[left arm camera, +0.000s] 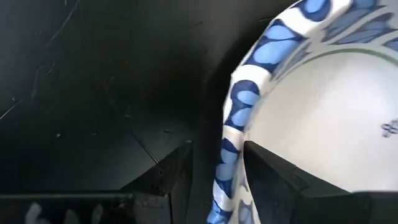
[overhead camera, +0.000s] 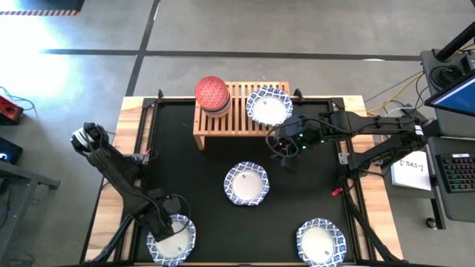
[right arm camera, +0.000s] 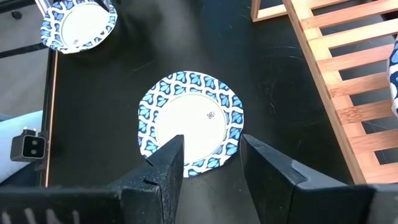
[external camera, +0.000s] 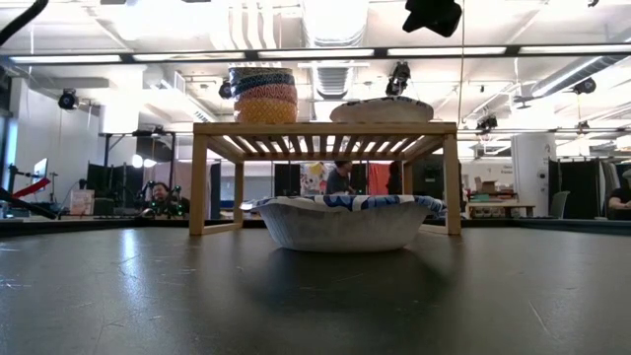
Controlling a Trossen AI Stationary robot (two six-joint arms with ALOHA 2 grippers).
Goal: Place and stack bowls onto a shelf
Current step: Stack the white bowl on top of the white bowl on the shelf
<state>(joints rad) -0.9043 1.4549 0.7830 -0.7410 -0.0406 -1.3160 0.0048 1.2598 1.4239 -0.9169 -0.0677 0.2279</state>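
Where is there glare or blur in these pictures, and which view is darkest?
High view: bright glare on the floor at top left. Low view: ceiling lights blow out, and the bowl in front is backlit. Left wrist view: darkest, the mat nearly black, the bowl rim close and soft.

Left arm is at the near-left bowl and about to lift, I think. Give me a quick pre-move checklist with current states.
1. Left gripper straddles the rim of the near-left bowl, one finger inside, one outside: ok.
2. Fingers closed on that rim: not ok, a gap shows on both sides.
3. Free spot on the shelf: not ok; a white bowl sits at its right part, the stack of small bowls at its left end.
4. Right gripper out of the way: cannot tell; it hangs open above the centre bowl, which lies between the near-left bowl and the shelf.
5. Near-right bowl undisturbed on the table: ok.
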